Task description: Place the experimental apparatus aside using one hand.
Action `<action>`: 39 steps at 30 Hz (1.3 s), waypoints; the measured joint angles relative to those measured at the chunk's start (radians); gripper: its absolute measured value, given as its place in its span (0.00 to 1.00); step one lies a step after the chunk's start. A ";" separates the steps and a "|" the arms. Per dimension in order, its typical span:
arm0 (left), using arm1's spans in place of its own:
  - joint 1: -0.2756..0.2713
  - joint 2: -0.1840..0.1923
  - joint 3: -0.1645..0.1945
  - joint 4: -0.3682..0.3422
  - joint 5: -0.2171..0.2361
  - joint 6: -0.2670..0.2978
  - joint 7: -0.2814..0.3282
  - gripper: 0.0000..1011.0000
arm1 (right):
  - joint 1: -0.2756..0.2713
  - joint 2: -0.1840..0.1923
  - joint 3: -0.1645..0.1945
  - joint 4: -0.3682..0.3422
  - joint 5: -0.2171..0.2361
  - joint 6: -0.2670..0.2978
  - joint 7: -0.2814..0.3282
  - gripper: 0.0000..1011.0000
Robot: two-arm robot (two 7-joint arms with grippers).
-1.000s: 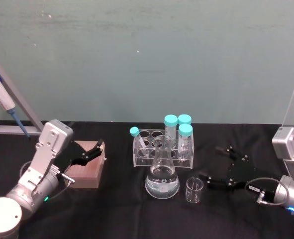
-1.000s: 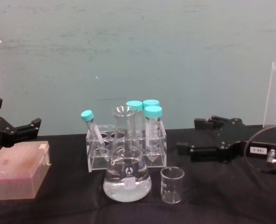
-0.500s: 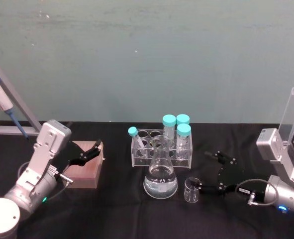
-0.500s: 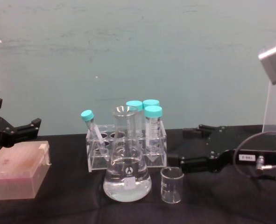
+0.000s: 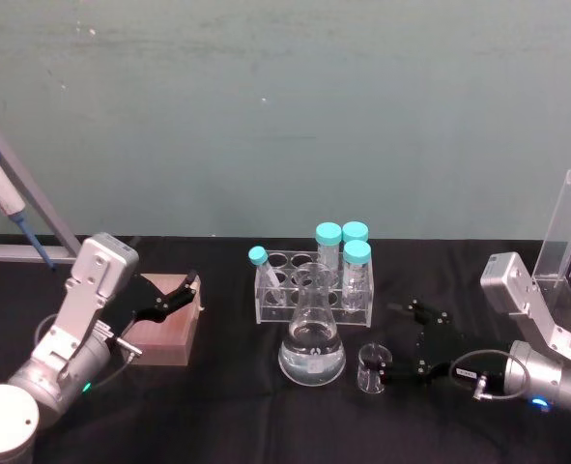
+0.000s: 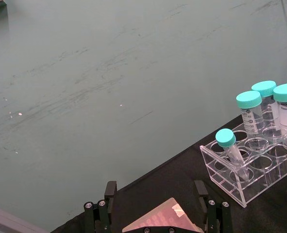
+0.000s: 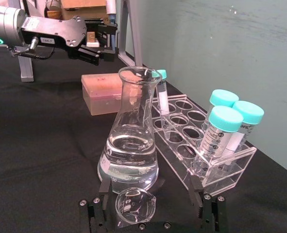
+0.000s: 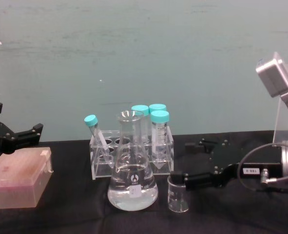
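Closing in over the last second, your right black two-finger gripper (image 7: 149, 183) has slid from well to the right of the small clear glass beaker (image 8: 178, 194) to just above its right edge. Its jaws are open, not yet around the beaker or squeezing. The beaker stands on the black tabletop (image 5: 227, 406), just right of the conical glass flask of clear liquid (image 5: 313, 343). You are not yet in place to grasp. Your left gripper (image 5: 179, 293) hangs open over the pinkish rectangular box (image 8: 17, 178).
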State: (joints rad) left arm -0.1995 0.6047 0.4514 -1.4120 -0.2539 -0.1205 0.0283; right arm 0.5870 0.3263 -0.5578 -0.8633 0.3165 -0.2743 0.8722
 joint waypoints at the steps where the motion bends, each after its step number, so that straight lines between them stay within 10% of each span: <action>1: 0.000 0.000 0.000 0.000 0.000 0.000 0.000 0.99 | 0.002 -0.001 -0.003 0.003 0.000 -0.001 0.001 0.99; 39: 0.000 0.000 0.000 0.000 0.000 0.000 0.000 0.99 | 0.075 -0.047 -0.066 0.131 -0.010 -0.044 0.064 0.99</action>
State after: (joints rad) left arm -0.1995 0.6047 0.4514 -1.4120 -0.2539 -0.1205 0.0283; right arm 0.6621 0.2797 -0.6239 -0.7318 0.3065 -0.3183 0.9361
